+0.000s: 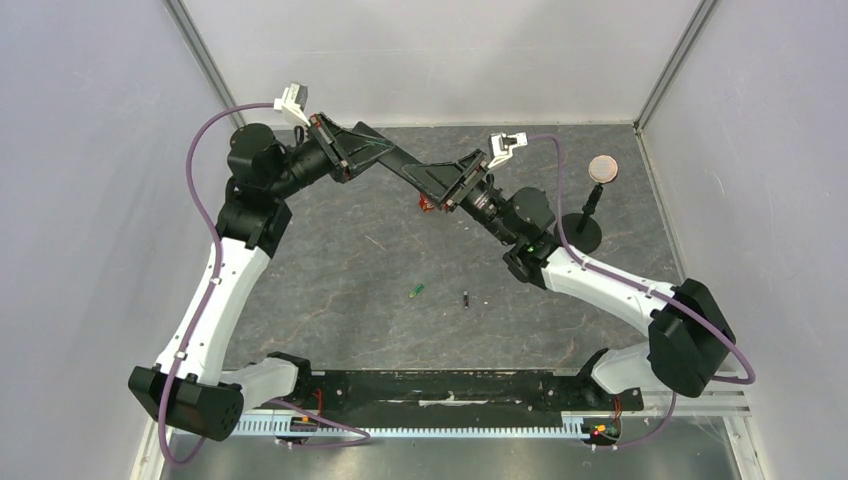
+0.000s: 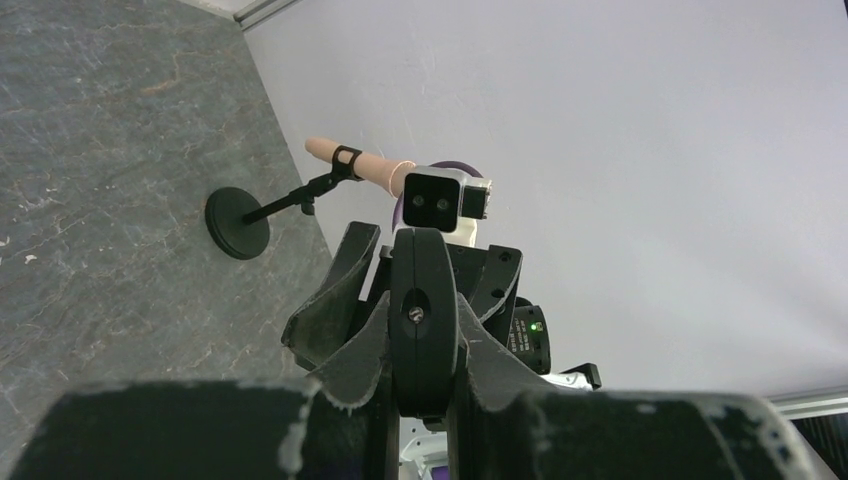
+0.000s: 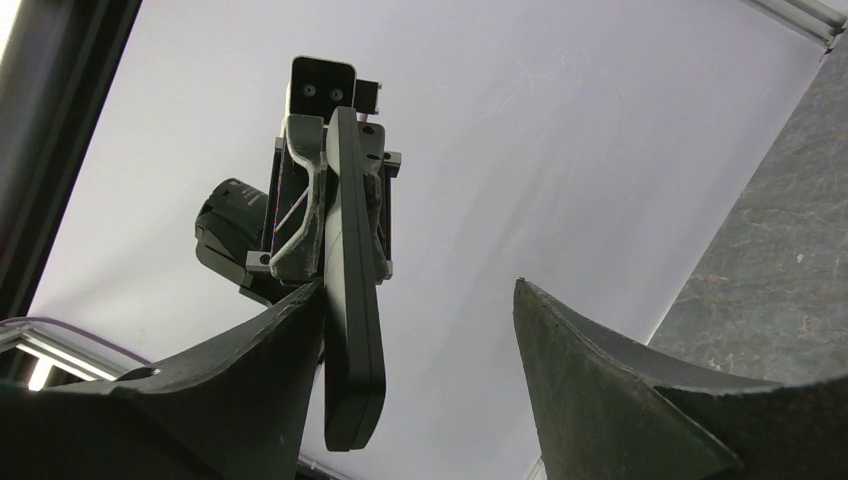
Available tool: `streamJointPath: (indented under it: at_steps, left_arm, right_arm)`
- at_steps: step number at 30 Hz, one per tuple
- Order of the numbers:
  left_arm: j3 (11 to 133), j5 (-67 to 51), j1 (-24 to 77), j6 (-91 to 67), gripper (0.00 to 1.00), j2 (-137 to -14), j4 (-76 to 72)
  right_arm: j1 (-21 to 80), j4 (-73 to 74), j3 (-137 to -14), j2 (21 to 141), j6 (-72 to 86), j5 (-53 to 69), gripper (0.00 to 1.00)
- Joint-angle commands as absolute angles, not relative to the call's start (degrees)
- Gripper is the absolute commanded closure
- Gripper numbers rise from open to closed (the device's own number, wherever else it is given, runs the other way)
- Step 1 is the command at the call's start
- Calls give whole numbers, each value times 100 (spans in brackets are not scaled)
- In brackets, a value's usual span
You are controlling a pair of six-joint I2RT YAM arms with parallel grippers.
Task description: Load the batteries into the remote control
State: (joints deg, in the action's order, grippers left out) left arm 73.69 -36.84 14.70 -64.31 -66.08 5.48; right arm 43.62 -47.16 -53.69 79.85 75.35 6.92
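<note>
Left gripper (image 2: pixel 420 375) clamping slim black remote control (image 3: pixel 352 330), edge-on

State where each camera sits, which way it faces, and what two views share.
Top external: above and behind the robot, facing down on the table, batteries, left arm and right arm.
Left wrist: on the left arm, facing along the left hand clamped on the remote control, toward the stand.
Right wrist: on the right arm, facing through the open right hand toward the remote control.
Shared: both wrist views show the remote control edge-on.
</note>
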Motion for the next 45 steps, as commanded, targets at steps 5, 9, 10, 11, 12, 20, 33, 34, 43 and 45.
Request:
streamJointPath:
  at_steps: [5,9,10,11,12,20,33,34,43,45]
  left_arm:
    - [7411,-4045,1441,-6746,98,-6463,204]
    - [7419,-4006,1441,-6925,98,-6501,31]
    - [7426,-3999,1441,-6986,98,-6511,-176]
    - [7427,-3994,1441,-7049,98,-6530,-253]
    - [7427,-3986,1441,-7080,98,-6537,-301]
    - [7436,-3955,1373,-7093,98,-6544,-317]
    - [7637,-3938,1146,-6766,98,-6534,-28]
    - [7700,-3922,1138,-6670,98,-6537,157]
    - [7611,-4088,1134,-6381,98,-6608,211]
    - [7550,-4143,1134,-6321,98,-6605,201]
  right_arm:
    - [4246,-5077,-5235,8097,7706,785,36]
    - [4227,-4905,-4988,8073,7625,901,48]
    - [4228,-4913,-4903,8037,7607,913,50]
    - [4226,-4919,-4777,8000,7595,909,53]
    - [4223,-4926,-4697,7978,7589,913,54]
    - [4175,-5139,-4236,7861,7527,1043,64]
    - [4126,-5449,-4121,7859,7515,1260,82]
    - [4122,-5449,-4078,7832,7512,1265,79]
    - [4087,-5010,-4473,7889,7564,1291,66]
    - [4085,-4775,-4708,7944,7560,1287,63]
